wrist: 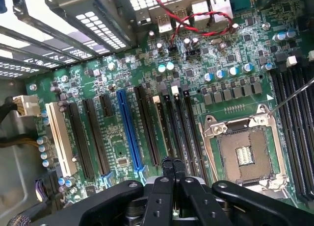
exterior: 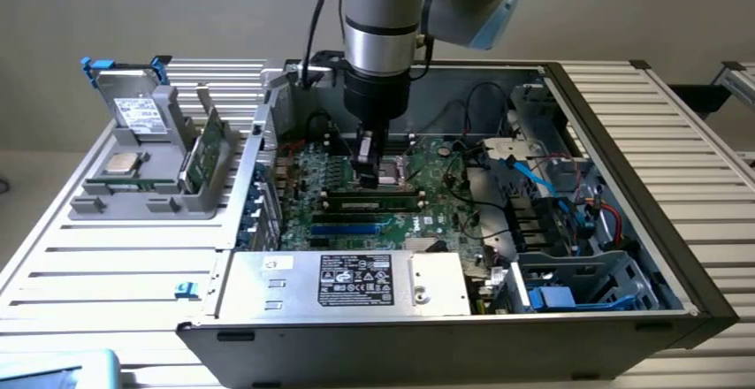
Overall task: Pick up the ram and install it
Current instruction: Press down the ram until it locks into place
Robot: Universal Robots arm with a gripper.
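exterior view: the gripper (exterior: 368,177) hangs straight down inside the open computer case (exterior: 613,124), over the green motherboard (exterior: 443,217), its two fingers pressed together with nothing between them. the ram (exterior: 375,202) lies directly below the fingertips, at six o'clock from them, already standing on edge in one of the slots. its long axis runs nine to three o'clock across the exterior view, and the gripper sits above its middle, tips close to or touching its top edge; contact cannot be confirmed. a second green board stands in the grey holder (exterior: 148,163) outside the case, at nine o'clock from the gripper and well apart. in the wrist view the closed fingertips (wrist: 167,163) rest over a dark slot beside the blue slot (wrist: 128,130), with the processor socket (wrist: 244,155) alongside.
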